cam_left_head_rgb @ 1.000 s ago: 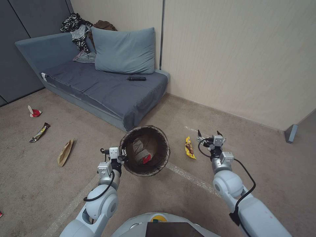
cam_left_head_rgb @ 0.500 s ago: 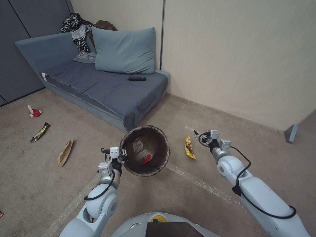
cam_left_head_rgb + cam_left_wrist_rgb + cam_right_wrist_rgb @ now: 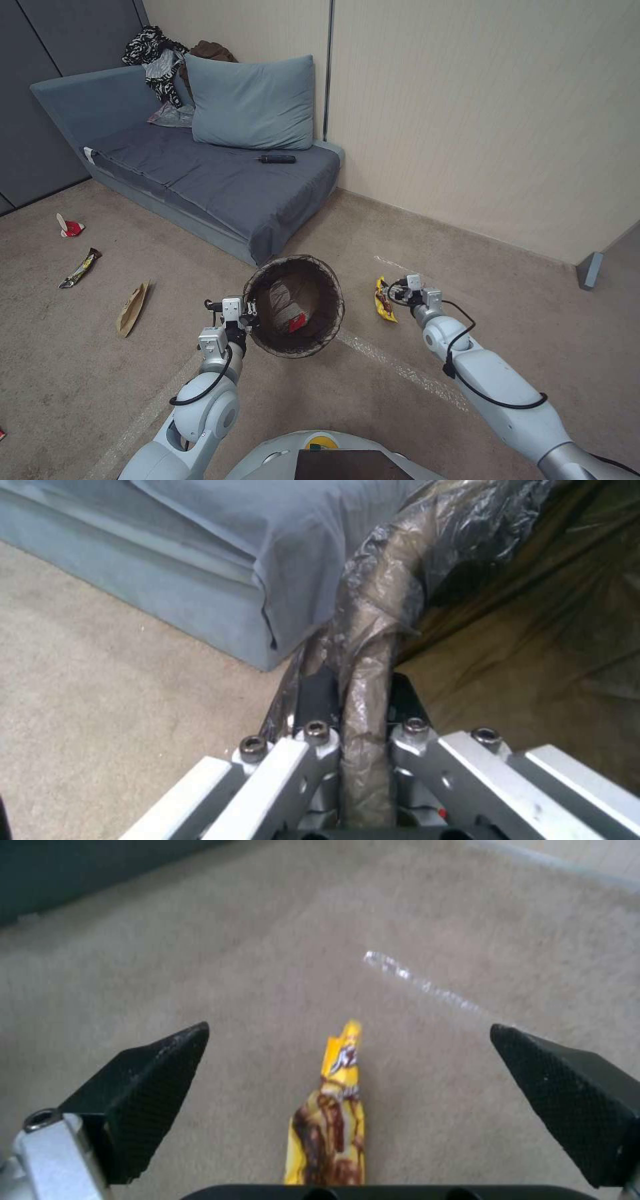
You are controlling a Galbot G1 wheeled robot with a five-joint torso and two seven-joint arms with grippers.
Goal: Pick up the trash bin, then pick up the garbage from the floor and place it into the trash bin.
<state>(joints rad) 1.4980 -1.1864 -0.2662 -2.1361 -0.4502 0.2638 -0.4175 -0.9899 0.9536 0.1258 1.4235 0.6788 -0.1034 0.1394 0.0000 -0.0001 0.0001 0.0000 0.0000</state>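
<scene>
Wrapper [image 3: 333,1120] lay flat on the floor [image 3: 467,267], just right of the trash bin [image 3: 293,305], lined up between the wide-open jaws of the right gripper [image 3: 347,1100]. For a clean pick I'd drop straight down, keep it centred, close across the narrow width, pinch the crinkled film rather than the carpet. It looked yellow with brown print, long, thin, probably slippery. Left gripper [image 3: 363,730] was clamped on the bin's bag-wrapped rim, holding the bin off the floor near the sofa [image 3: 220,180] corner.
</scene>
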